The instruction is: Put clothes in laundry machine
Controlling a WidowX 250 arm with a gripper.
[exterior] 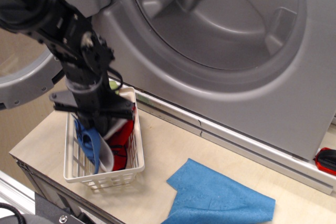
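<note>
while the gripper (94, 124) at left of frame is clenched on a blue cloth hanging into the white basket (113, 174) at lower left, another blue cloth (220, 195) lies flat at lower centre below the laundry machine (220, 30), its drum mouth filling the upper frame.

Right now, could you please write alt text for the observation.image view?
A black robot arm's gripper lifts a blue cloth from a white basket holding red cloth. Behind stands an open washer; a blue cloth lies on the table.
</note>
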